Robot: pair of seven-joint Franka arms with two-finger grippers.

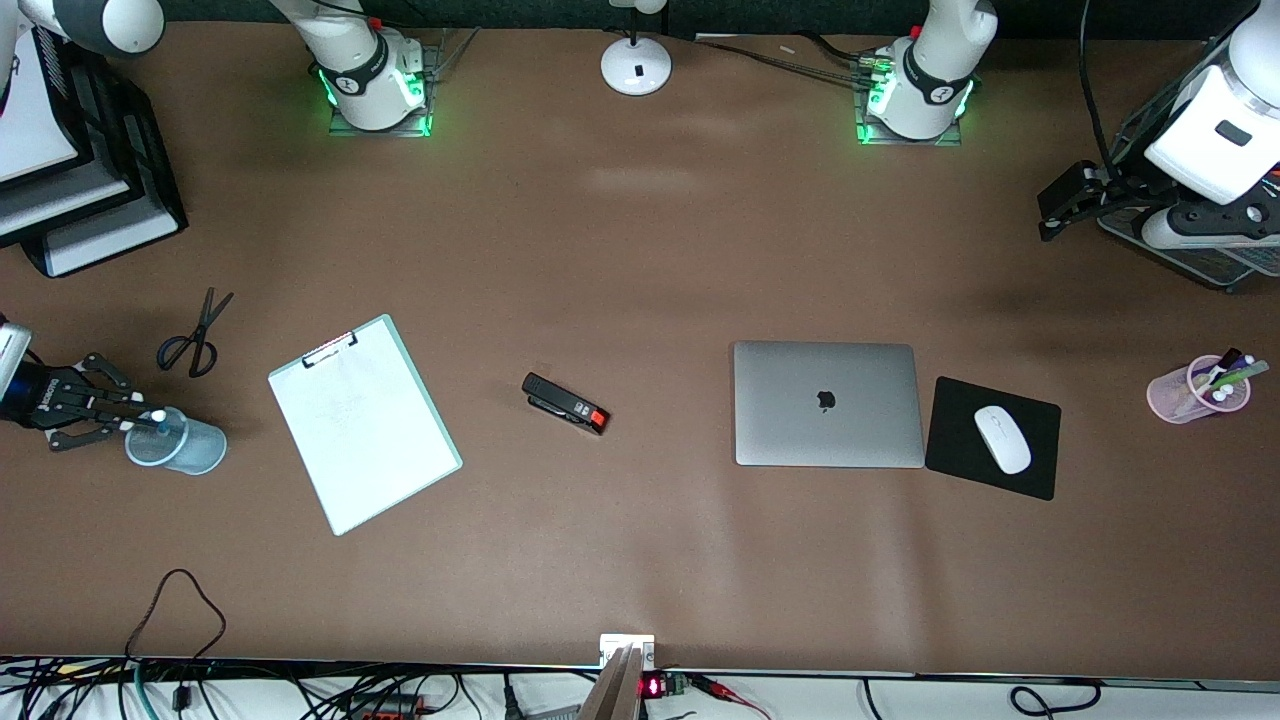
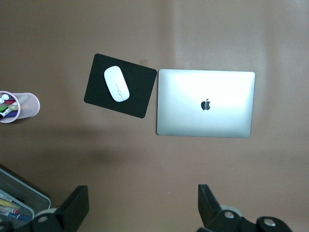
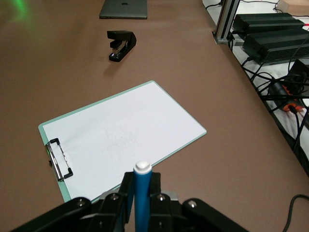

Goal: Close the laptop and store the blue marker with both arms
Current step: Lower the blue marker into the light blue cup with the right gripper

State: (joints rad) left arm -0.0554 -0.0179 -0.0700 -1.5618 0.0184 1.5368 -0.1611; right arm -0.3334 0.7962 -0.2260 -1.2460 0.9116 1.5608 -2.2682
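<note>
The silver-grey laptop (image 1: pixel 828 403) lies closed on the table with its apple logo up, toward the left arm's end. It also shows in the left wrist view (image 2: pixel 205 103) and at the edge of the right wrist view (image 3: pixel 123 8). My right gripper (image 1: pixel 128 420) is shut on the blue marker (image 3: pixel 142 198), white end up. It holds the marker (image 1: pixel 152 420) at the rim of a translucent blue-grey cup (image 1: pixel 185 446) at the right arm's end. My left gripper (image 1: pixel 1050 215) is open and empty, high over bare table at the left arm's end (image 2: pixel 142 208).
A clipboard with white paper (image 1: pixel 362 422) and a black-and-red stapler (image 1: pixel 565 403) lie between cup and laptop, and scissors lie just behind the cup. A white mouse (image 1: pixel 1002 438) sits on a black pad (image 1: pixel 1040 478) beside the laptop. A pink pen cup (image 1: pixel 1195 392) and stacked trays (image 1: pixel 90 200) stand at the table ends.
</note>
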